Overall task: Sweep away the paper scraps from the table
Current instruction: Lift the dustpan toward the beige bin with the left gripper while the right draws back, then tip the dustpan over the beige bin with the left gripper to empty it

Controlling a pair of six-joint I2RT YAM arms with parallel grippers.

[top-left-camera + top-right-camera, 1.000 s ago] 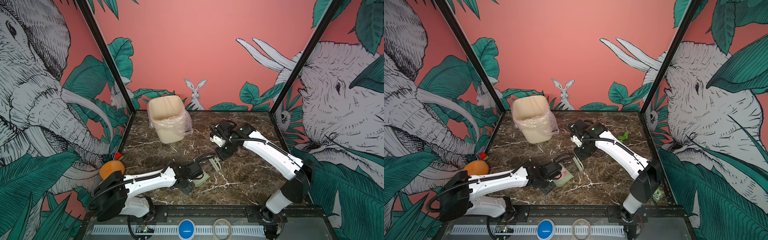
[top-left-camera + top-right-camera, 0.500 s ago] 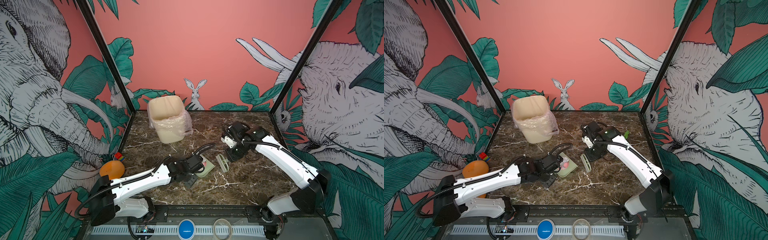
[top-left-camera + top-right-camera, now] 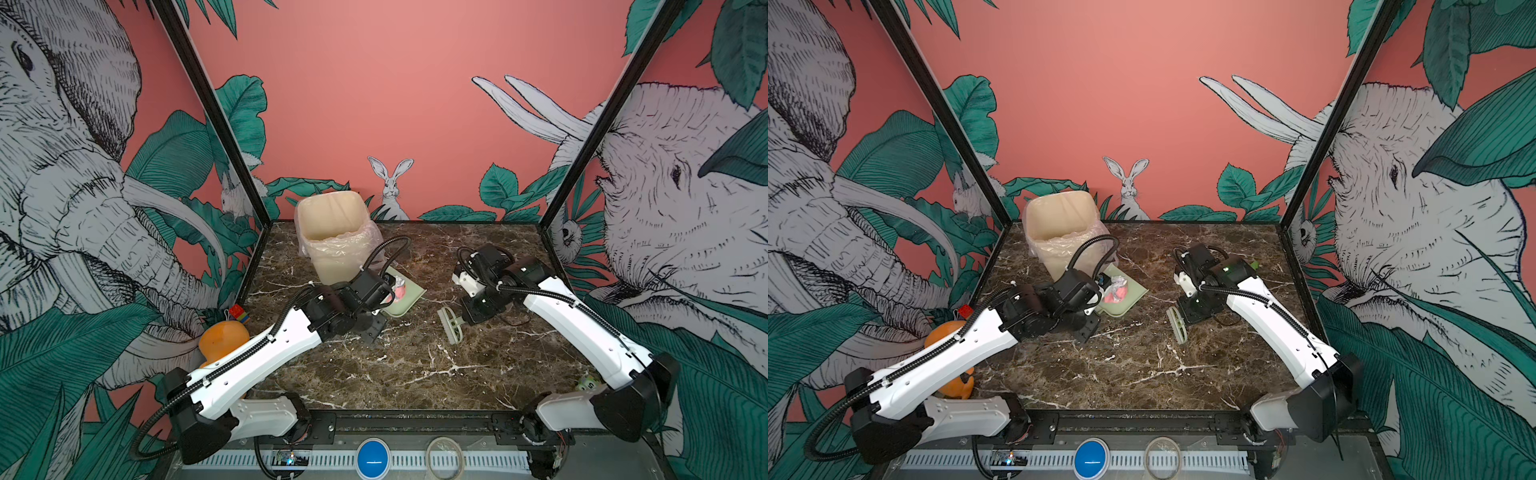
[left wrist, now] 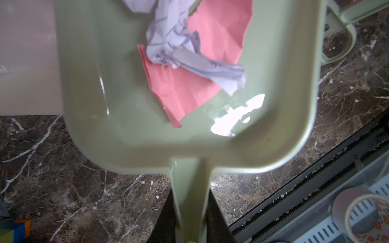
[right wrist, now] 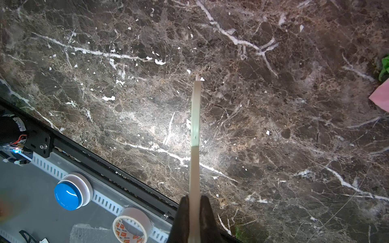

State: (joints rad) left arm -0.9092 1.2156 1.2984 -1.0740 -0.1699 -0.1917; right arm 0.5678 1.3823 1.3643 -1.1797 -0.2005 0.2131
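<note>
- Left hand clamps the dustpan handle; pink and white paper scraps lie inside (a green scrap sits apart, back right).
- Right hand pinches the brush.
- Dark marble surface, pink jungle walls.
- Dustpan has moved back toward the bin.

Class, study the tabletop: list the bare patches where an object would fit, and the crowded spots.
Free: the wide front-middle of the table, bordered by the front frame, dustpan and brush; also the back strip right of the bin. Crowded: around bin and dustpan.
</note>
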